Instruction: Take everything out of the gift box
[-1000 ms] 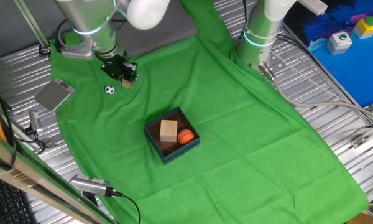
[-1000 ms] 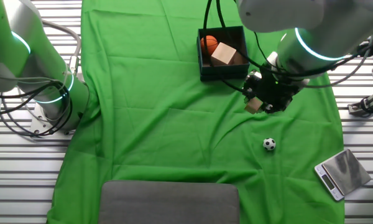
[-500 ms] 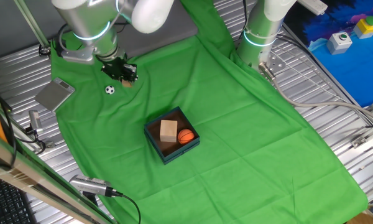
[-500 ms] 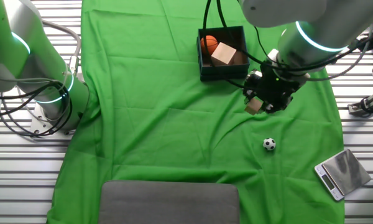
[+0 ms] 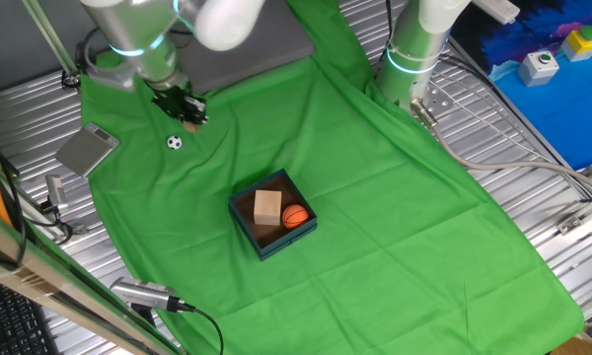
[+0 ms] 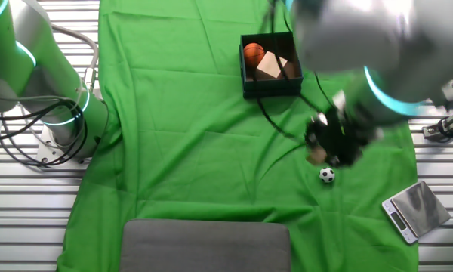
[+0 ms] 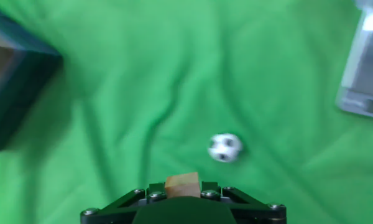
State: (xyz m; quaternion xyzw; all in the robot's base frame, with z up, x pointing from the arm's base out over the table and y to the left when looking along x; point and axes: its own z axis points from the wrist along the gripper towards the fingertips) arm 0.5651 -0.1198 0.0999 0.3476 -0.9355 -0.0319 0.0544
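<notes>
green cloth covers the table, and the gripper (image 5: 188,109) hangs over it with a small tan block (image 7: 182,185) pinched between its fingers, seen plainly in the hand view. just ahead of the fingers and slightly to one side lies the soccer ball (image 7: 224,147), already out on the cloth, near but not touching. the gift box (image 5: 271,214) sits well apart behind the hand, a second wooden block (image 5: 267,204) and the basketball (image 5: 295,216) inside it, side by side. beyond the soccer ball a grey metal plate (image 5: 87,149) rests at the cloth's edge. i'd judge the block wants setting down on bare cloth short of the soccer ball; there is open room on the side away from the plate, toward the middle of the cloth.
</notes>
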